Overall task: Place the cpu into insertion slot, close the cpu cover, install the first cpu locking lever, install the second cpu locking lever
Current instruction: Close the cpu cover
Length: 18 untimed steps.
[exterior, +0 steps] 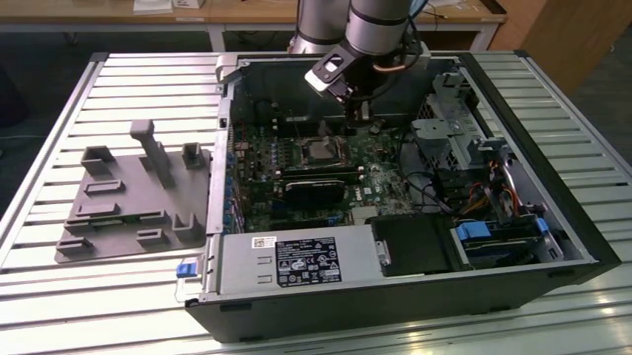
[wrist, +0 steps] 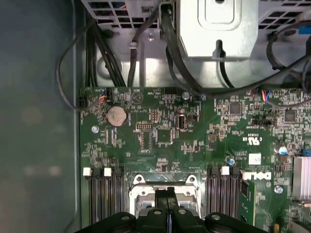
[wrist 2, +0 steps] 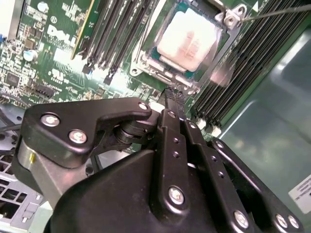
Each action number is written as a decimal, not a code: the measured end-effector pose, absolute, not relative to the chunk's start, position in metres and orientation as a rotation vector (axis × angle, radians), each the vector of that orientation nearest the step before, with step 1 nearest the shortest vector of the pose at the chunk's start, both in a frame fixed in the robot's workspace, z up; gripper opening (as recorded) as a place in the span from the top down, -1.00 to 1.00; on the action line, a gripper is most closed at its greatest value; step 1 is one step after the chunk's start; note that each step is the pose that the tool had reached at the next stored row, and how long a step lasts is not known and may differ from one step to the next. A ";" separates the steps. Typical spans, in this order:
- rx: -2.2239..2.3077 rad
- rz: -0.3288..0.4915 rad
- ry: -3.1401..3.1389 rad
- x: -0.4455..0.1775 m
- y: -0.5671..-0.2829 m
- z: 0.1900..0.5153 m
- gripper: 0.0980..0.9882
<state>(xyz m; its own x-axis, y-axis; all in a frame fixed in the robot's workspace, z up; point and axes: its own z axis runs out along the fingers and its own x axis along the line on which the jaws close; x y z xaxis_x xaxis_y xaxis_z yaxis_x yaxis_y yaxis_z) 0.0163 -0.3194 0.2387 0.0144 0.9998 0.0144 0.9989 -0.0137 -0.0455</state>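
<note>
1. As we scan the exterior view, a gray fixture (exterior: 129,200) lies on the desk (exterior: 148,81) at nine o'clock of the computer case (exterior: 395,296).
2. We find the cpu (wrist 2: 187,41) seated in the insertion slot (exterior: 300,152).
3. At its one o'clock our end effector (exterior: 362,115) hangs closed, empty.

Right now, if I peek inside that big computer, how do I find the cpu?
Look inside the open black computer case at the green board. Near its middle sits a square metal-rimmed socket between rows of long black slots. The cpu is the flat, pale silvery square inside it; everything nearby is dark or green.
</note>
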 end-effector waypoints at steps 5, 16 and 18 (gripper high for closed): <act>-2.209 0.028 -2.178 0.009 -0.319 0.239 0.98; -2.247 -0.058 -2.217 -0.016 -0.319 0.234 0.98; -2.250 -0.066 -2.221 -0.021 -0.319 0.233 0.98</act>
<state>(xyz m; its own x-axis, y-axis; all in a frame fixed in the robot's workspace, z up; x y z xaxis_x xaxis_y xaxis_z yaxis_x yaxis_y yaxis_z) -0.0210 -0.3194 0.2329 0.0126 0.9998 0.0155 0.9990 -0.0133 0.0436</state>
